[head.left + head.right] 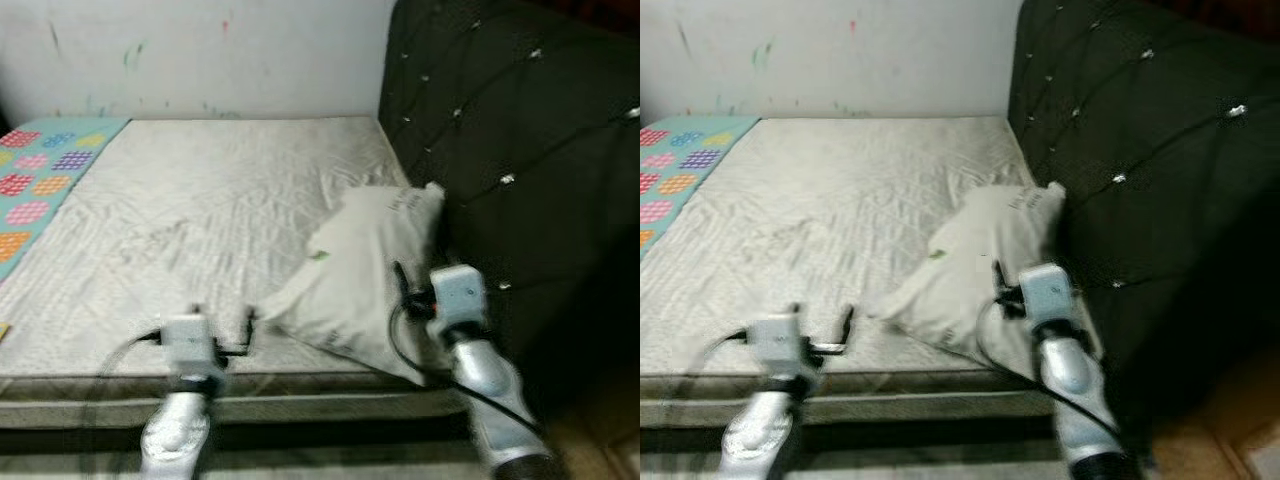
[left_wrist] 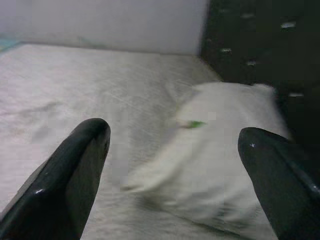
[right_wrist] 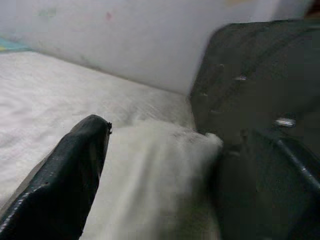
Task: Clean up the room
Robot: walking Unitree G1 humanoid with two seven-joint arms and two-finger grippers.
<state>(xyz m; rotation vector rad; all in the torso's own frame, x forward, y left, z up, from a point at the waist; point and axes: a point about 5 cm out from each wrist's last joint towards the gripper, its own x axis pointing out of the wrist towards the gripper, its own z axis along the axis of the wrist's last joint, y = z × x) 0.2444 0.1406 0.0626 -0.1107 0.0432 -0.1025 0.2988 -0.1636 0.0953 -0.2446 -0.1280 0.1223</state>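
You're at a long side edge of the bare mattress, w/ the white pillow lying slumped at centre-right of the left eye view, its far corner leaning on the dark tufted headboard that takes up the right side of the frame. A patterned blanket w/ coloured dots sits at the upper left, along the left end of the bed. Both arms are raised over the near edge: the left gripper sits at bottom centre-left, its two black fingers spread wide, nothing between them, pointing toward the pillow's near corner but still apart from it. The right gripper is at lower right, just beside or over the pillow's near right edge; its fingers are also spread wide w/ the pillow showing between them in the wrist view, though whether they touch the fabric I can't tell, the frames are blurred. Looks like you're in the approach step, going for the pillow as part of tidying the bed, grasp not yet made. Next move prob calls for easing the right gripper down onto the pillow's edge and closing on a fold, maybe bringing the left in on the near corner so the soft thing doesn't sag when lifted.
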